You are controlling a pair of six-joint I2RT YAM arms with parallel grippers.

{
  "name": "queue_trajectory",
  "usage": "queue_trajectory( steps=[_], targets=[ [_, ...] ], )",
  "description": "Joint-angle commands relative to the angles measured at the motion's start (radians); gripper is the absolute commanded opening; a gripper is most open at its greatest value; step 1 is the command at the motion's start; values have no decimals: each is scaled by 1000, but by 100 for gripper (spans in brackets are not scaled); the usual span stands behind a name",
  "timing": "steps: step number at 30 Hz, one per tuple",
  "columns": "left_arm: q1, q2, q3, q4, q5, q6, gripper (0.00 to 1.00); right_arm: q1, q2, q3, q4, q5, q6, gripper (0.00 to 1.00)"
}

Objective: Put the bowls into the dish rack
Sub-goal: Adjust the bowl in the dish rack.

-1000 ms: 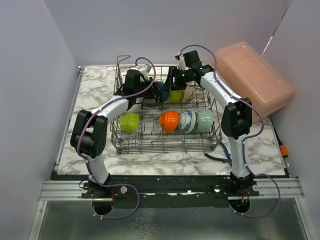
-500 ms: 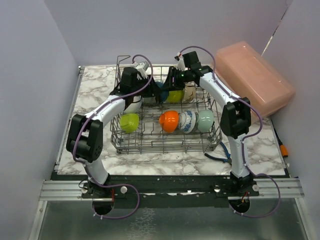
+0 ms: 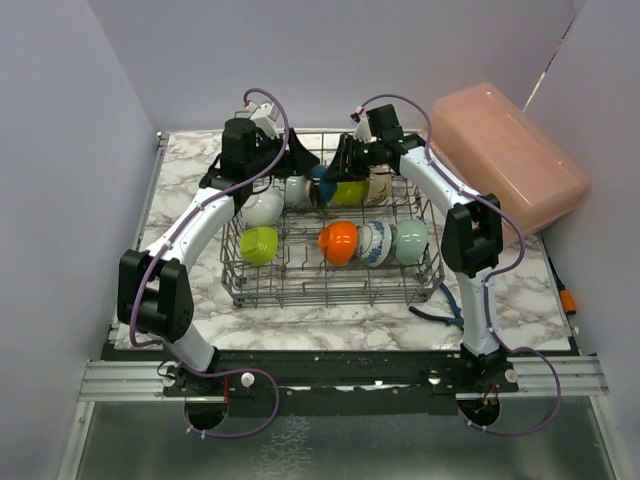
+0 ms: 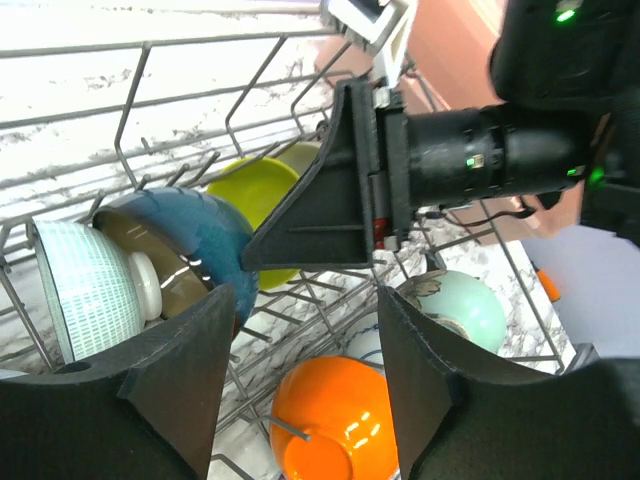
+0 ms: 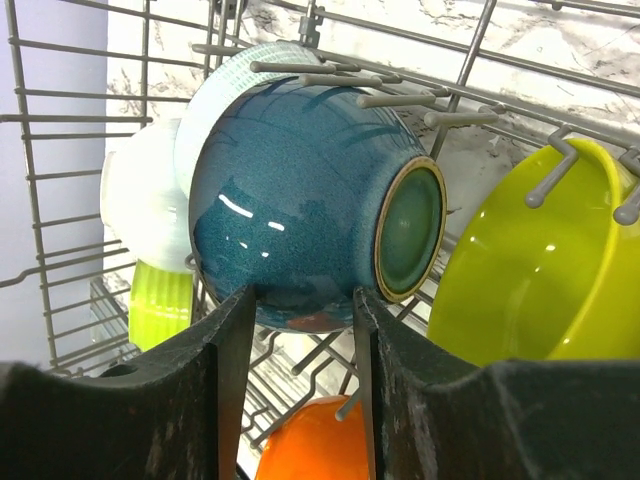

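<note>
The grey wire dish rack (image 3: 330, 297) holds several bowls. Its front row has lime green (image 3: 259, 244), orange (image 3: 339, 241), blue-patterned (image 3: 375, 243) and mint green (image 3: 411, 241) bowls. In the back row stand white (image 3: 264, 207), striped (image 3: 297, 190), dark teal (image 3: 322, 185), yellow-green (image 3: 350, 192) and beige (image 3: 378, 188) bowls. My left gripper (image 3: 298, 168) (image 4: 305, 380) hangs open and empty over the back row, with the orange bowl (image 4: 325, 420) far below it. My right gripper (image 3: 338, 163) (image 5: 300, 320) is partly closed, its fingertips (image 5: 235, 305) against the side of the dark teal bowl (image 5: 300, 200) (image 4: 200, 250).
A pink translucent box (image 3: 505, 155) leans at the back right. A blue-handled tool (image 3: 445, 305) lies on the marble top right of the rack. Upright tines (image 5: 400, 100) crowd the bowls. The two grippers are close together over the back row.
My left gripper has opened and drawn back up and to the left, leaving the striped bowl standing in the back row. The right gripper's jaws have narrowed near the dark teal bowl.
</note>
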Motion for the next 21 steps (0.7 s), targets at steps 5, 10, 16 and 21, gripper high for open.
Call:
queue_trajectory(
  steps=[5,10,16,21],
  targets=[
    [17,-95,35,-44,-33,42,63,85,22,-142,91,-4,48,43],
    [23,-103,19,-48,-30,46,64,87,22,-171,94,30,43,43],
    [34,-116,2,-56,-27,57,66,86,-52,-160,82,92,-7,49],
    [54,-134,-4,-58,-25,60,70,85,-120,-148,59,140,-53,57]
  ],
)
